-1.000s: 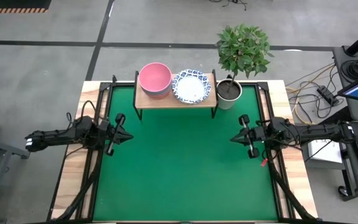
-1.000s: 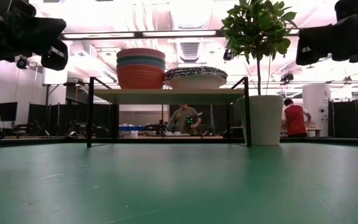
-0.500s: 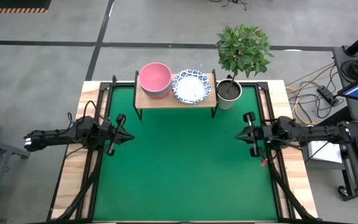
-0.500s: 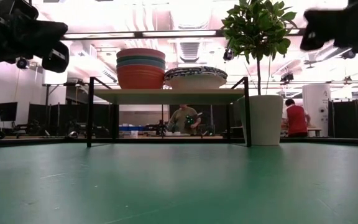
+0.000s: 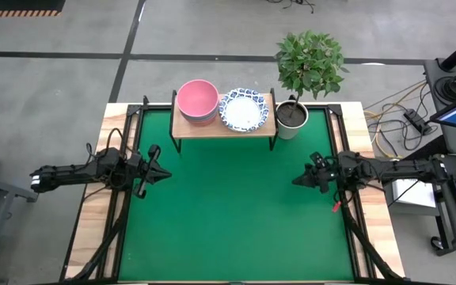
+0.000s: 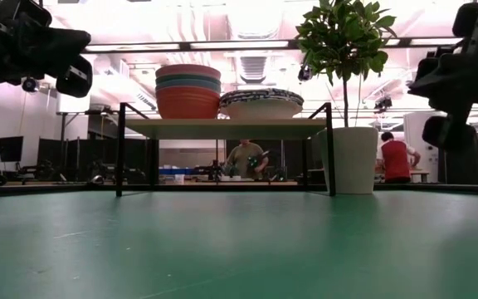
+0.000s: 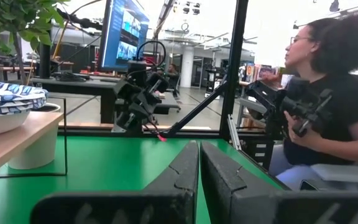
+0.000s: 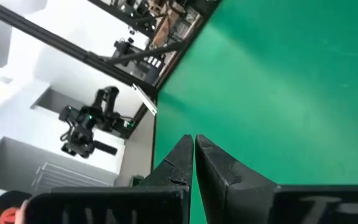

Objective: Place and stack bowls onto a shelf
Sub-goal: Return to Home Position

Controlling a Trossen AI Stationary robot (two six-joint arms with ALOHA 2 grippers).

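Observation:
The shelf (image 5: pixel 224 127) stands at the table's far edge on thin black legs. On its wooden top sits a stack of plain bowls (image 5: pixel 197 100), pink uppermost, over teal and red ones (image 6: pixel 187 93). Beside it is a stack of white bowls with blue patterned rims (image 5: pixel 243 110). My left gripper (image 5: pixel 165 175) hovers shut over the table's left side, pointing right. My right gripper (image 5: pixel 294 181) hovers shut over the right side, pointing left. Both are empty and well short of the shelf.
A white plant pot (image 5: pixel 292 119) with a leafy plant (image 5: pixel 310 60) stands just right of the shelf. Open green mat (image 5: pixel 232 214) lies between the grippers. A person (image 7: pixel 328 99) sits beyond the table's right side, and other people (image 6: pixel 395 158) show far behind.
My right gripper has pulled a little toward the table's right edge, then come back, rolling about its own axis and dropping lower. It has stayed shut. My left gripper and the bowls have not moved.

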